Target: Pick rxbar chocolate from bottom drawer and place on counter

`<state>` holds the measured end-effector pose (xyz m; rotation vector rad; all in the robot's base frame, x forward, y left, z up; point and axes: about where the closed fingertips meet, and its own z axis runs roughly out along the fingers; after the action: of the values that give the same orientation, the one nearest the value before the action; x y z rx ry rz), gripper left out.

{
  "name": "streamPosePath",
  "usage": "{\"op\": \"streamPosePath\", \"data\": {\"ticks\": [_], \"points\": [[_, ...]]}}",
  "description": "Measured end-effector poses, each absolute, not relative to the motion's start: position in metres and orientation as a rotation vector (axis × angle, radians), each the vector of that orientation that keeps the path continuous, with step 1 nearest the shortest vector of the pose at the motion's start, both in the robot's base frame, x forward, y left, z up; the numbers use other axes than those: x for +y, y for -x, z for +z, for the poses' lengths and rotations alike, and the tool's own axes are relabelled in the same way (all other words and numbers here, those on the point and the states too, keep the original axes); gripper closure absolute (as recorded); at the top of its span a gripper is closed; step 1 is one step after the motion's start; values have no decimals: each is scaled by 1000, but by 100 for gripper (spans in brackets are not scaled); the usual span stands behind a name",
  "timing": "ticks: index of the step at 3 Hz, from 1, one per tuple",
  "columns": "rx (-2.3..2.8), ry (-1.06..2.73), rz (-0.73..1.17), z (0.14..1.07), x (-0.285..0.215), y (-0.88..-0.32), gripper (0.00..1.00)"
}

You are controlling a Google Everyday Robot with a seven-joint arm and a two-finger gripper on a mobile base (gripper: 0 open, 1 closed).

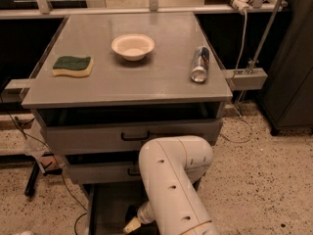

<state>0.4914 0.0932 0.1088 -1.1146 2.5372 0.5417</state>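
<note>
The bottom drawer point(105, 204) is pulled open at the foot of the cabinet and shows its dark grey floor. My white arm point(171, 190) reaches down into it from the right. My gripper point(132, 224) is low inside the drawer, near the picture's lower edge. There is a small dark shape point(131, 211) beside the pale finger; I cannot tell whether it is the rxbar chocolate or part of my gripper. The counter point(146, 77) is the flat grey top of the cabinet, well above the gripper.
On the counter lie a green and yellow sponge point(72, 65) at the left, a white bowl point(133, 46) in the middle and a silver-blue can point(199, 63) on its side at the right. Two upper drawers point(98, 138) with black handles stand slightly open. Cables lie on the speckled floor at the left.
</note>
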Motion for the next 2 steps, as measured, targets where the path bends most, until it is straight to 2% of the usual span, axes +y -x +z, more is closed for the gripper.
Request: {"op": "streamPosePath", "data": {"ticks": [1,2], "points": [[2557,1103,538,101,94,-487,0],[2557,1103,538,101,94,-487,18]]}}
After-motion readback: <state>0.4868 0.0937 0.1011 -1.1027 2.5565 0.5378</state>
